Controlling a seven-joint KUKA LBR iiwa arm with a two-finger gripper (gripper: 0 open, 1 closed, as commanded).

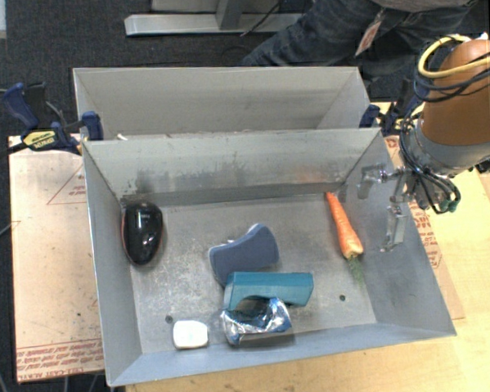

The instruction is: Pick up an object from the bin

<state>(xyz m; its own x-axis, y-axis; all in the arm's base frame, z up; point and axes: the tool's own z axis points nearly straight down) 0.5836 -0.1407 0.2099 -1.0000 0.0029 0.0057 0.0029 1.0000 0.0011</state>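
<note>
one orange carrot lies just beside the open, empty end effector.

Arm running off right edge, most of it getting cut away. Gripper looking too small and thin for telling much. Teal box covering lower part of blue-grey pad. Shiny foil packet tucking partly under teal box. Green tip of carrot looking too dim for telling.
</note>
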